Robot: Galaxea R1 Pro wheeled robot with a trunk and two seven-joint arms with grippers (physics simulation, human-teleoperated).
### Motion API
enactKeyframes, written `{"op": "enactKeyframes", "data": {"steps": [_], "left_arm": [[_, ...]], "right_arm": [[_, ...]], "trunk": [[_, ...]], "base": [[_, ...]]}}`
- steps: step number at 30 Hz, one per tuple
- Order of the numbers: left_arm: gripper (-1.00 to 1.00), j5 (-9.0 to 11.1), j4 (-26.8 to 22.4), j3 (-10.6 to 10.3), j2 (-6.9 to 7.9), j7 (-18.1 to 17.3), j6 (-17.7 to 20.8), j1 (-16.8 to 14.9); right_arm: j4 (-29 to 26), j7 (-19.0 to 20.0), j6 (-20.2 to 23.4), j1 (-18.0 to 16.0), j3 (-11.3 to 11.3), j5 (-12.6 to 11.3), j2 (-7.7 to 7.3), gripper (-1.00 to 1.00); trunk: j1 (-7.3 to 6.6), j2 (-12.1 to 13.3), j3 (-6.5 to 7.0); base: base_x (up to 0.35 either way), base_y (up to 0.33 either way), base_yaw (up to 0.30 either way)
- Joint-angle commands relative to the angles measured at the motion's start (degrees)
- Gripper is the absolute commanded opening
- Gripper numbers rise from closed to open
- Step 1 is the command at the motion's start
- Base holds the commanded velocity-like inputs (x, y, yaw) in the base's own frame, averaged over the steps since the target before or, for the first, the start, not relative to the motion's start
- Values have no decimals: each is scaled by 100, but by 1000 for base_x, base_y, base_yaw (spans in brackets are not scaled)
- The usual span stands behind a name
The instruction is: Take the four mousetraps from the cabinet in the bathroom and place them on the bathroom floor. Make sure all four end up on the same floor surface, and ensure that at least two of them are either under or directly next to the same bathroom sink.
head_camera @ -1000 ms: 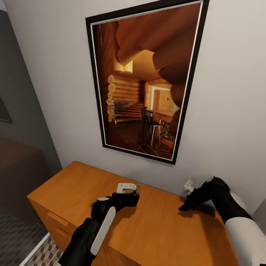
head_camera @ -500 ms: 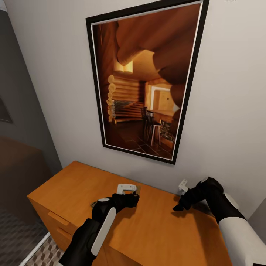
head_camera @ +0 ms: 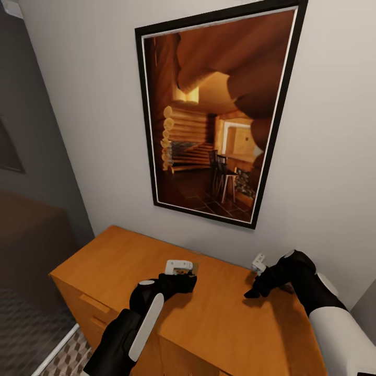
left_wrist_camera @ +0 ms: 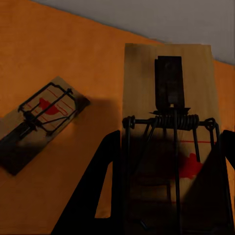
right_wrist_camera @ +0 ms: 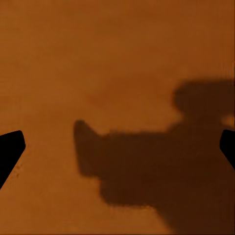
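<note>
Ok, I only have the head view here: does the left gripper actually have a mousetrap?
Observer: Yes. The left wrist view shows a mousetrap between the fingers of the left gripper, one finger at each long edge.
Operator: Any other trap nearby?
Observer: A second mousetrap lies flat on the cabinet top, apart from the held one.
Operator: And the right gripper?
Observer: The right gripper is wide open, with only bare wood between its fingers.

Right gripper (head_camera: pixel 257 284) nearer the left, apparently; camera shifted.
</note>
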Motion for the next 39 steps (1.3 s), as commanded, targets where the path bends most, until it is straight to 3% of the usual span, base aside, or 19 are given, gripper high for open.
{"op": "enactKeyframes", "data": {"steps": [1,22,23,28,33,39], "left_arm": [[-100,52,-6,-4,0,54,22,-5],[-100,52,-3,-4,0,54,21,-5],[-100,52,-3,-4,0,54,21,-5],[-100,48,0,-4,0,54,21,-5],[-100,44,2,-4,0,54,21,-5],[-100,43,3,-4,0,54,21,-5]], "right_arm": [[-7,39,52,-6,-10,29,3,100],[3,-42,46,-6,-18,53,-60,100],[3,-77,43,-6,-18,55,-62,100],[3,-975,23,-6,-19,79,-67,100],[3,-1087,48,-6,-19,134,-73,100],[14,-1121,59,-6,-23,528,-75,100]], "trunk": [[3,-14,-14],[3,-14,-14],[3,-14,-14],[3,-14,-14],[3,-14,-14],[3,-14,-14]], "base": [[-122,230,0],[-30,31,0],[0,0,0],[0,0,0],[0,0,0],[0,0,0]]}}
